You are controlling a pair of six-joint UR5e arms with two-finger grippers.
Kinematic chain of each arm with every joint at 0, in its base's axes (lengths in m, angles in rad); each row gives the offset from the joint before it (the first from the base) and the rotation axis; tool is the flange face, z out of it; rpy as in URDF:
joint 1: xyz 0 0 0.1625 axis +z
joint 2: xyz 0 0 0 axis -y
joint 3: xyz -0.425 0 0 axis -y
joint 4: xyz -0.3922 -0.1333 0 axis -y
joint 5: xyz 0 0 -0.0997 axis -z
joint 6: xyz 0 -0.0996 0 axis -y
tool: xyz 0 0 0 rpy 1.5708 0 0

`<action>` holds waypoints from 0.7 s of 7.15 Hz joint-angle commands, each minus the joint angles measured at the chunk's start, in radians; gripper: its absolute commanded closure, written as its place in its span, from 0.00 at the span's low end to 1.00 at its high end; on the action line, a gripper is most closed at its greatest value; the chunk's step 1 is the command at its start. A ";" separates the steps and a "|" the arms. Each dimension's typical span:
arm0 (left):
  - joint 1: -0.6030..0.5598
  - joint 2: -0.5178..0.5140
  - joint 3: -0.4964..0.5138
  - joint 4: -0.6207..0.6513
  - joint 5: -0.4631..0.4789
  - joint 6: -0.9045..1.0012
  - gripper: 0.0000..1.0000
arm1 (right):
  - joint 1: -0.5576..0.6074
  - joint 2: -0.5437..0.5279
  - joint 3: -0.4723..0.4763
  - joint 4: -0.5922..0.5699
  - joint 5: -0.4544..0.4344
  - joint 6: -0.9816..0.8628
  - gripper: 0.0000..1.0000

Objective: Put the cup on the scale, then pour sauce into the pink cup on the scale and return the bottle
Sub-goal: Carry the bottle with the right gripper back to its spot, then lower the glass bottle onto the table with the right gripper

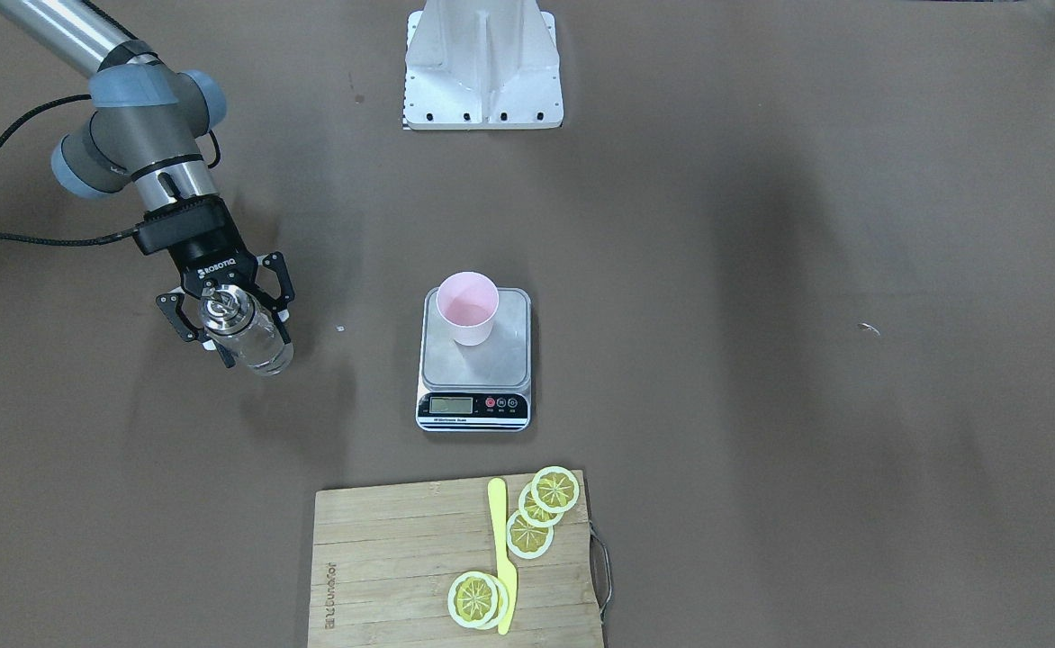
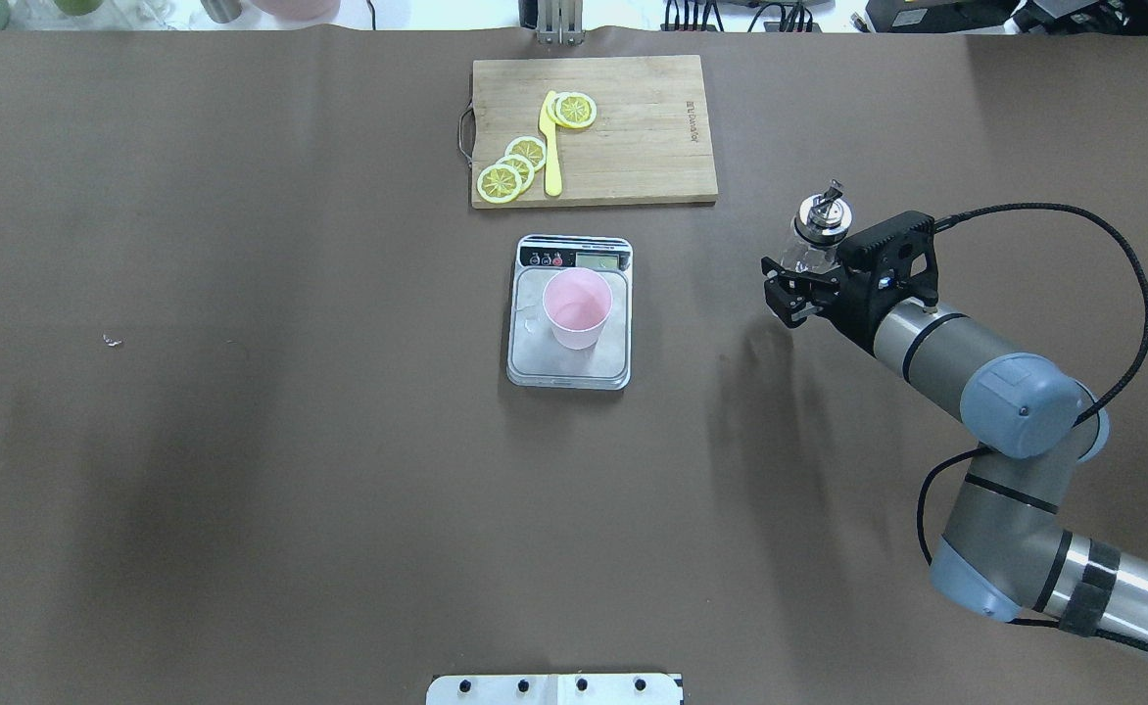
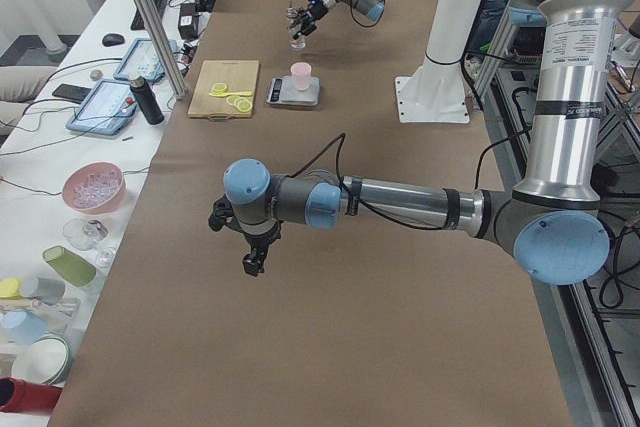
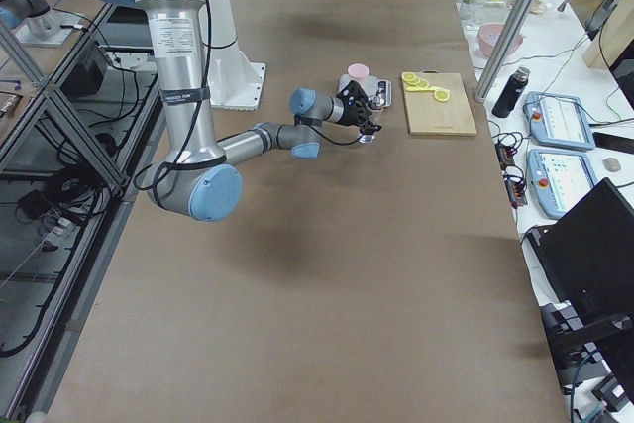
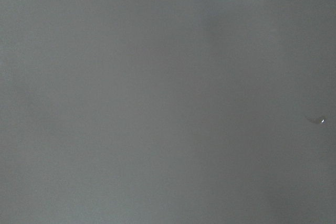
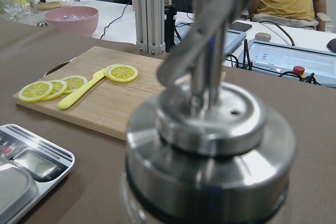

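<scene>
The pale pink cup (image 1: 467,308) stands upright on the silver platform of the scale (image 1: 496,364), towards its back half; both also show in the overhead view, the cup (image 2: 579,308) on the scale (image 2: 535,352). My right gripper (image 1: 253,346) is shut on the clear glass bottle (image 1: 248,335) with its metal pourer cap, held upright well to the side of the scale. I cannot tell if the bottle touches the table. The cap takes up the middle of the right wrist view (image 6: 210,145). My left gripper (image 3: 240,242) hangs over bare table far from the scale; I cannot tell whether it is open or shut.
A wooden cutting board (image 1: 383,558) with several lemon slices (image 1: 554,489) and a yellow knife (image 1: 500,549) lies beyond the scale's display side. The white robot base (image 1: 482,67) stands at the table's edge. A small white scrap (image 1: 868,328) lies on the brown tabletop.
</scene>
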 commanded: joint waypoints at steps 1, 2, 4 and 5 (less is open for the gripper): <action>0.000 0.007 -0.009 0.000 0.000 -0.001 0.00 | -0.008 -0.013 0.001 0.013 -0.006 0.000 0.77; 0.000 0.007 -0.009 0.000 0.000 -0.001 0.00 | -0.022 -0.031 0.002 0.013 -0.017 -0.002 0.77; -0.002 0.010 -0.009 0.000 0.000 -0.001 0.00 | -0.062 -0.037 0.002 0.013 -0.063 -0.002 0.77; 0.000 0.010 -0.009 0.000 0.002 -0.001 0.00 | -0.065 -0.037 0.002 0.013 -0.066 -0.002 0.77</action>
